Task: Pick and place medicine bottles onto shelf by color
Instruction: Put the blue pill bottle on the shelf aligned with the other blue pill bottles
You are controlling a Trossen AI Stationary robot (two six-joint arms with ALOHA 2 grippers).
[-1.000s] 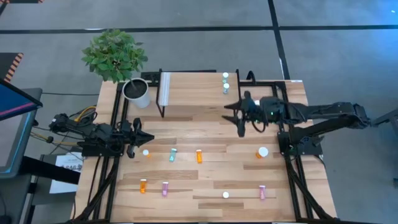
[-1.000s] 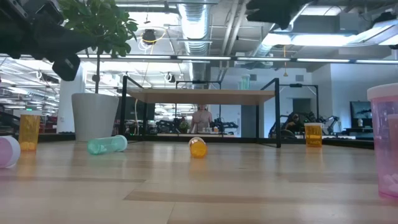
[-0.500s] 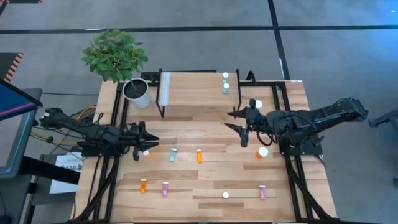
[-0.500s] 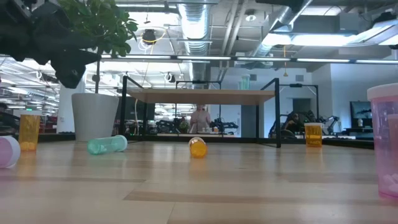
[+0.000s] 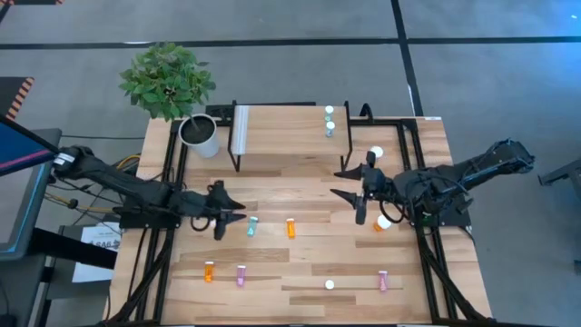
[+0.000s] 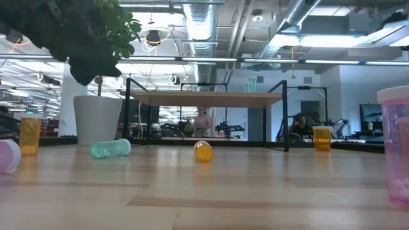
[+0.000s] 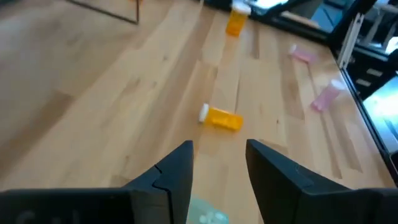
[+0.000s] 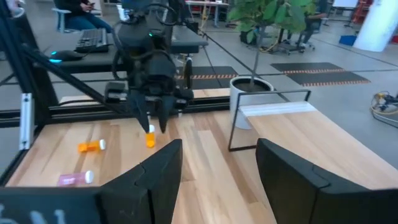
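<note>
Since the earlier frame, the left end effector point(image 5: 238, 215) has slid across the table point(image 5: 309, 263) toward the lying teal bottle point(image 5: 251, 226), fingers apart and empty, seemingly just short of it. An orange bottle point(image 5: 290, 228) lies beyond. The right end effector point(image 5: 349, 184) has drifted away from the shelf point(image 5: 281, 132), fingers spread, holding nothing; two teal bottles point(image 5: 329, 121) stand on that shelf.

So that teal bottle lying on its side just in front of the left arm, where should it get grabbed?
Probably around the middle of its barrel, from straight above. The teal bottle lies flat on the table, so its round sides are free for the two fingers, while the cap end gives little to hold. The left pincer hangs open right beside it.
</note>
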